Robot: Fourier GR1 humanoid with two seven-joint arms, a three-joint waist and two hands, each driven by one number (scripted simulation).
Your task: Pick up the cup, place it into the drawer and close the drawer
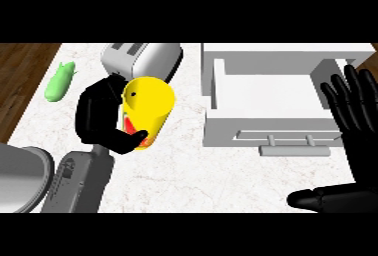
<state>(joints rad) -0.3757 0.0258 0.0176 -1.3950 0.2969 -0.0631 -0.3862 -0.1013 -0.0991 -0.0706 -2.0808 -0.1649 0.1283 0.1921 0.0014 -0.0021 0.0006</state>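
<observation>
The left hand (103,117) is curled round the yellow cup (151,112), fingers wrapped over its left side and the thumb crossing near its lower end, where a patch of red shows. The cup is tilted, its rounded closed end towards the far edge of the counter (199,175); whether it touches the counter or is lifted off it cannot be told from this view. It sits over the left part of the counter, just in front of the silver toaster (140,57), which stands at the far edge. The grey left forearm (77,180) comes in from the near edge below the hand.

The white drawer (269,100) is open on the right part of the counter, well apart from the cup, its inside bare and white; its front panel faces the near edge and carries a pale bar handle (294,145).

The right hand (354,115) shows at the right edge, open, fingers straight and pointing to the far edge, over the drawer's right wall; its thumb lies towards the near right corner.

A green vegetable (59,81) lies near the far left corner, left of the toaster. A grey rounded object (22,175) sits at the near left edge.
</observation>
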